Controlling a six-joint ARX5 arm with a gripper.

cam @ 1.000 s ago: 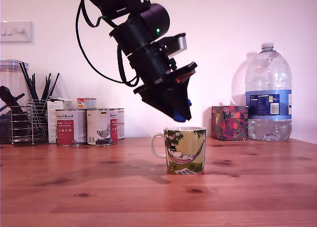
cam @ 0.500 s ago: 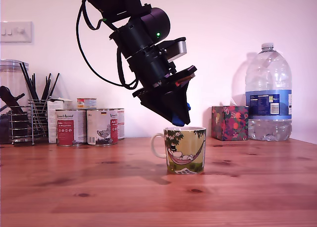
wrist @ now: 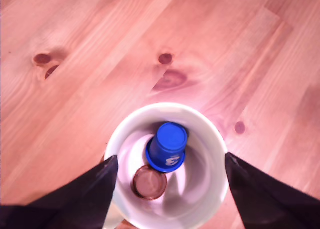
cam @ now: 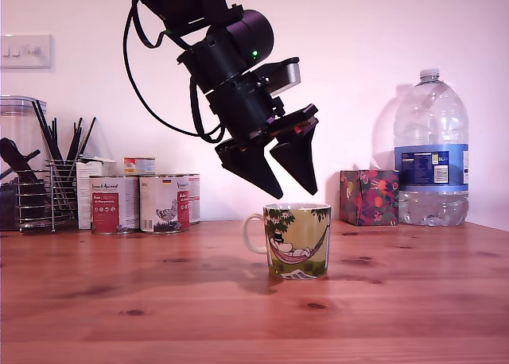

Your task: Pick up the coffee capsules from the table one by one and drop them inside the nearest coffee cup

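Gripper [cam: 292,191]: jaws spread wide, holding nothing, poised just above the cup.
Cup [cam: 297,241]: upright on the table [cam: 159,300].
Capsule [wrist: 167,146]: blue, inside the cup, beside a brown one [wrist: 149,182].
Tins [cam: 141,203]: close together, exterior view's left.

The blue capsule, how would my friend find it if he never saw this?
Find the mug on the wooden table, below the open gripper. Inside lie two things: the capsule is bright blue with a white "3", the other brown.
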